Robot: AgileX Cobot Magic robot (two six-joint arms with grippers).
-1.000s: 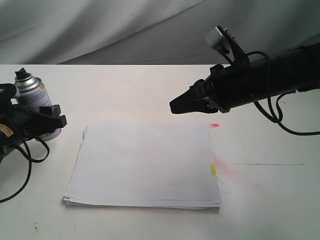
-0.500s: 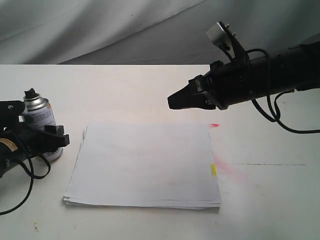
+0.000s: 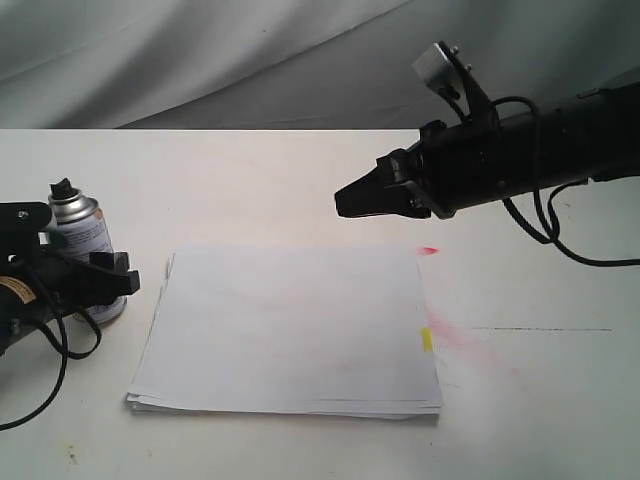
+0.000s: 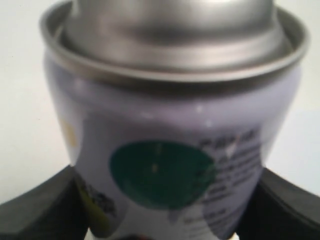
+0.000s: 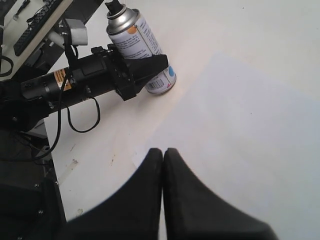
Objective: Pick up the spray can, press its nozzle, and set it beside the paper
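The spray can (image 3: 84,238) stands upright at the table's left, a short gap from the left edge of the paper (image 3: 290,325). Its black nozzle (image 3: 65,187) points up. My left gripper (image 3: 106,283) is shut on the can's lower body. In the left wrist view the can (image 4: 175,125) fills the picture, with a dark finger (image 4: 35,215) on either side. The right gripper (image 3: 346,203) hovers shut and empty above the paper's far edge. From the right wrist I see the can (image 5: 140,40), its nozzle (image 5: 113,6) and the shut right gripper (image 5: 163,151) over the paper (image 5: 250,125).
A yellow tab (image 3: 426,340) and pink-red smudges (image 3: 450,335) mark the paper's right side. A grey cloth backdrop (image 3: 250,60) hangs behind the table. The left arm's cable (image 3: 45,350) trails over the table's left front.
The left gripper brought the can down and forward, closer to the paper's left edge, then held still. The right gripper shifted slightly left and up.
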